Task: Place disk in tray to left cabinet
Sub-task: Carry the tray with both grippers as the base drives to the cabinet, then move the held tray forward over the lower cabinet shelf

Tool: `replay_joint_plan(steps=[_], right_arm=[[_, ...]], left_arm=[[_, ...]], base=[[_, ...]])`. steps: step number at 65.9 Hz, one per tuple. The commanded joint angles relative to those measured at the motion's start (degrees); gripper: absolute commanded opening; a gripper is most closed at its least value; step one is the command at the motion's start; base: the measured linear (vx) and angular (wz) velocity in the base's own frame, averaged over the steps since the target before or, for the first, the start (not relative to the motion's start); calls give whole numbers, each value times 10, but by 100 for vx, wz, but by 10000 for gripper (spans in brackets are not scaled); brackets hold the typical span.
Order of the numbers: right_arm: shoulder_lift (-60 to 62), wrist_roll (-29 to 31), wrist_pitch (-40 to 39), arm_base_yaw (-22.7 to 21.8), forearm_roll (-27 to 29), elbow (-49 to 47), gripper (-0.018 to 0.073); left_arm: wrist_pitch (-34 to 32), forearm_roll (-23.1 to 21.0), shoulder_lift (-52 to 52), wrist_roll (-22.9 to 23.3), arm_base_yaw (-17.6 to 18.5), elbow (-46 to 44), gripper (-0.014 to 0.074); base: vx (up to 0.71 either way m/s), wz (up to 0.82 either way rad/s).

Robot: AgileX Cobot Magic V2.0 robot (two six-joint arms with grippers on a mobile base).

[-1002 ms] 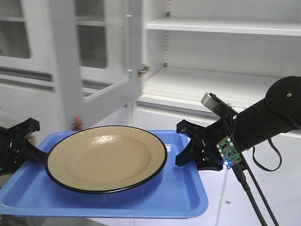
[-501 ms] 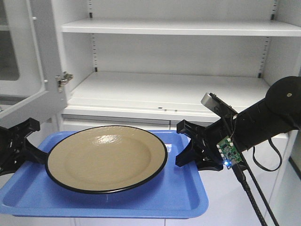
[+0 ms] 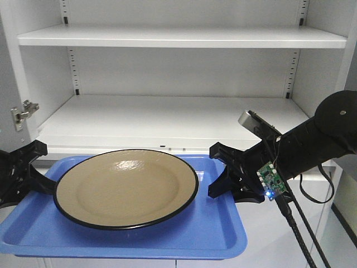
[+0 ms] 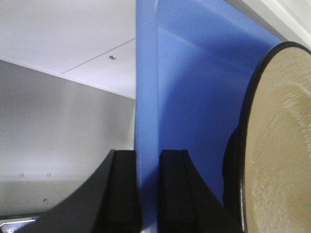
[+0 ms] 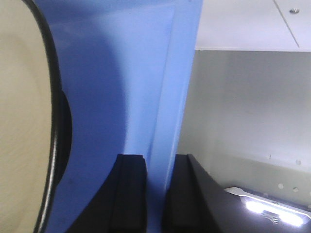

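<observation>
The tan disk (image 3: 126, 187) with its thin black rim lies flat in the blue tray (image 3: 184, 234), which hangs level in front of the open white cabinet (image 3: 178, 120). My left gripper (image 3: 34, 176) is shut on the tray's left lip (image 4: 146, 121), one finger on each side of it. My right gripper (image 3: 221, 176) is shut on the tray's right lip (image 5: 177, 97) in the same way. The disk's edge (image 4: 279, 145) shows in the left wrist view, and its rim (image 5: 29, 116) also shows in the right wrist view.
Inside the cabinet a wide lower shelf (image 3: 167, 114) lies just beyond the tray, with an upper shelf (image 3: 178, 37) above it. Slotted rails (image 3: 72, 67) run up the back corners. A door hinge (image 3: 21, 113) sticks out at the left edge.
The view has swung right to face the cabinet's open shelves squarely; the glass door has slid out of sight to the left. Tray, disk and both grippers hold the same pose.
</observation>
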State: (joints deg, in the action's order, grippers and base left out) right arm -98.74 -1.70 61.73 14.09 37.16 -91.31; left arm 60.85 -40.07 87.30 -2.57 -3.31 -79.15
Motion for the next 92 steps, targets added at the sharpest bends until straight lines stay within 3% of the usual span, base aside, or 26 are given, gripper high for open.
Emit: replay_joint_plan(steps=[1,92], right_arm=[[33,5,-9,19,142,-24,-4],[33,5,-9,19,141,-24,-4]], left_arm=[[19,-131,-25,6,22,-21,0],[19,-131,-25,6,22,-21,0]], base=[[28,-7],[24,-8]])
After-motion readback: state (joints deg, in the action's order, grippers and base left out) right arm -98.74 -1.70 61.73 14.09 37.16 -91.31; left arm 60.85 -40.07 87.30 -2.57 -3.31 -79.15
